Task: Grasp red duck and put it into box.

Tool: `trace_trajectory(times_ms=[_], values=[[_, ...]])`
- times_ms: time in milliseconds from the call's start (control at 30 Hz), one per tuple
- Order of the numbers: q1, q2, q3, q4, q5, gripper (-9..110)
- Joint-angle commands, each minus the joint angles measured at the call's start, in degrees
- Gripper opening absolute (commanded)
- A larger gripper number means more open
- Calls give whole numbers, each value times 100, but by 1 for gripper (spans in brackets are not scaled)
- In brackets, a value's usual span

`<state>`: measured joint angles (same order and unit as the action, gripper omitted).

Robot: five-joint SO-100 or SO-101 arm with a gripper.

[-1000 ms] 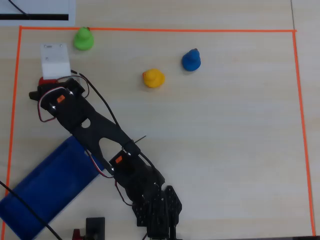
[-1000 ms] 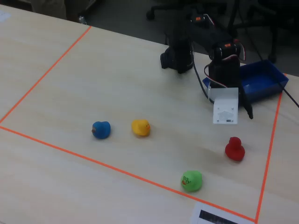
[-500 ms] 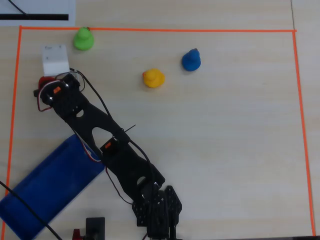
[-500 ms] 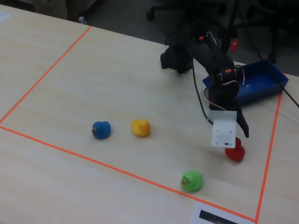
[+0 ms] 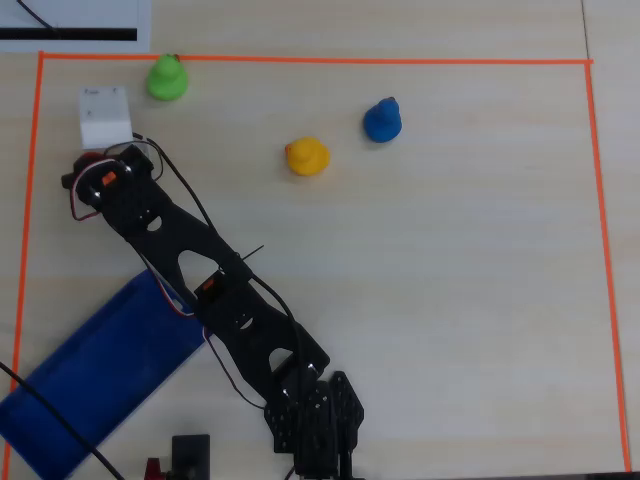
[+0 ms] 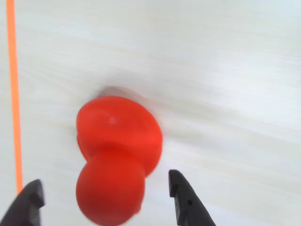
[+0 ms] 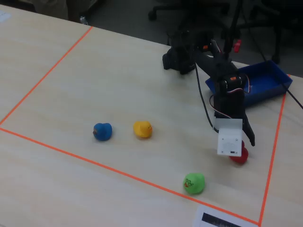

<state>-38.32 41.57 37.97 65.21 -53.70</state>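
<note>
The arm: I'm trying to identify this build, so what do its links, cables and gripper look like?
The arm is built of black links with cut-out openings, with orange-marked servos at the joints. Thin black, red and white cables loop along it. A white boxy camera module sits at the wrist. The gripper has two black, tapered, pointed fingers.

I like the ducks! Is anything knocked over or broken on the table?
Nothing stands out. The red duck sits between the open gripper fingers, and the yellow, blue and green ducks look whole.
</note>
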Motion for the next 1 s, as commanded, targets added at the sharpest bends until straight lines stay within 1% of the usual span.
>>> trace_trajectory(times_ms=[0, 100, 233, 267, 400, 567, 667, 800, 900, 967], values=[[-62, 26, -343, -246, 97, 29], [-79, -53, -343, -290, 158, 23], [-97, -105, -343, -334, 308, 9], [-114, -105, -343, -334, 352, 7], [-193, -105, -439, -185, 369, 1], [-272, 79, -659, 290, 571, 0], [-229, 738, -659, 853, 606, 0], [-44, 2285, -545, 1784, 606, 0], [62, 3691, 26, 2171, 571, 0], [35, 4649, 791, 2285, 562, 0]])
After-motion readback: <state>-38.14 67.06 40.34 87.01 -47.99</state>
